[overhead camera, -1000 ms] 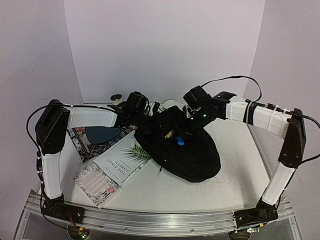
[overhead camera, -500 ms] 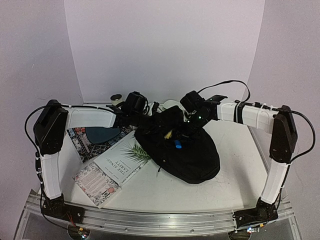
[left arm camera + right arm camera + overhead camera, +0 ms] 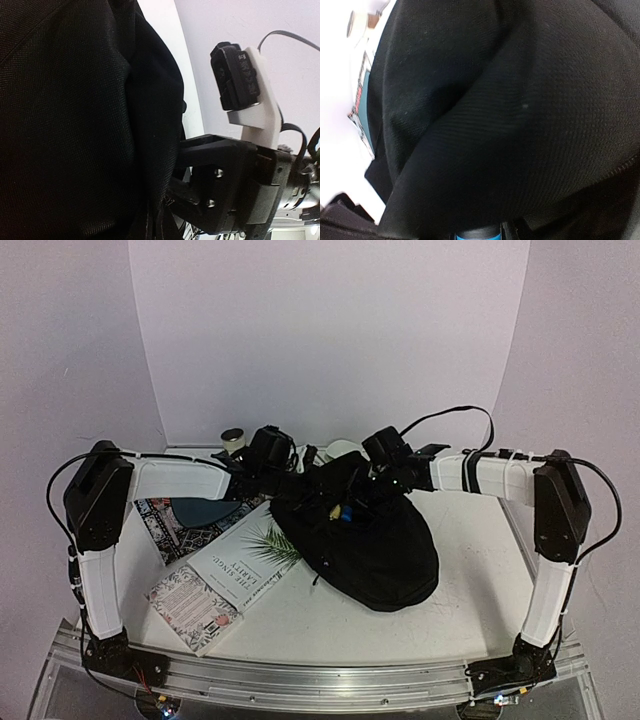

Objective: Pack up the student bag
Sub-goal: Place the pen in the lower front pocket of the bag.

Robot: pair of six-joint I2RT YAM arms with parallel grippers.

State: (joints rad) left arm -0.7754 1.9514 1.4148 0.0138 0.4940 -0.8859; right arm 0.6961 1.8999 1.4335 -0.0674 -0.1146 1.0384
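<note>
The student bag (image 3: 375,550) is a large black soft backpack lying in the middle of the table. My left gripper (image 3: 296,476) is at the bag's upper left edge and is shut on its fabric, which stands lifted there. In the left wrist view black bag cloth (image 3: 75,125) hides my own fingers. My right gripper (image 3: 356,502) reaches in from the right over the bag's opening and is shut on a small blue item (image 3: 347,512) with a yellow bit beside it. The right wrist view shows bag fabric (image 3: 495,125) and the blue item's black-capped end (image 3: 475,234).
Left of the bag lie a white book with a palm leaf (image 3: 245,558), a floral booklet (image 3: 193,606) and a patterned mat with a dark teal plate (image 3: 203,510). A lidded jar (image 3: 232,438) and a white object (image 3: 345,448) sit at the back.
My right arm has swung inward, its elbow rising. The blue item in its gripper has moved left and slightly up toward the bag's opening. The left arm has held still.
</note>
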